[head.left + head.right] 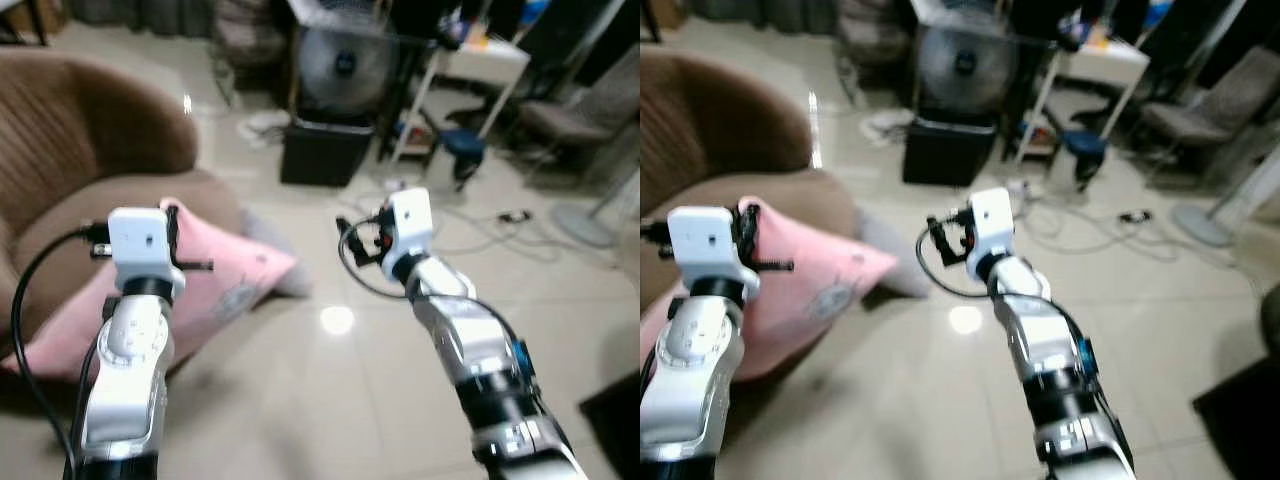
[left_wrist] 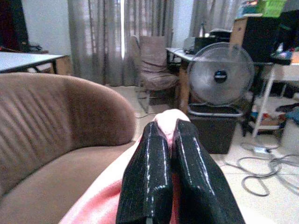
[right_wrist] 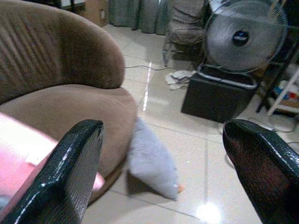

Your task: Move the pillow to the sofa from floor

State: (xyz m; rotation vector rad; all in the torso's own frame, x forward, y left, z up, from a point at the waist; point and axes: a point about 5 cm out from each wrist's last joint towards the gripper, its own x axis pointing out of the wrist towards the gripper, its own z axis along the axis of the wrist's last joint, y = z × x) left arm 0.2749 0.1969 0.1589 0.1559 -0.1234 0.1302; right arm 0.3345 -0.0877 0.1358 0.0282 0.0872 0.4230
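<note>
**Pink pillow pinched by the left tool, half over the sofa seat**

Over the brown sofa [image 1: 80, 190] on the robot's left, the left tool [image 2: 170, 154] has its two black fingers pressed together on a corner of the pink pillow [image 1: 215, 275]; the left wrist view shows pink fabric squeezed up between them. The pillow lies slanted: its held end is at the sofa seat, and its long axis runs from there out and rightward, with the far corner poking past the seat's front edge above the tiled floor [image 1: 330, 400].

The right tool [image 3: 163, 163] hangs in the air to the right of the pillow, fingers spread wide and holding nothing. Its wrist view looks past the sofa's rounded front to a grey cushion [image 3: 152, 163] lying on the floor against the sofa base.

Since the left arm is the one gripping and the sofa lies to its left, the coming move probably means carrying the pillow further leftward and inward so its overhanging end clears the seat edge before letting go.
</note>
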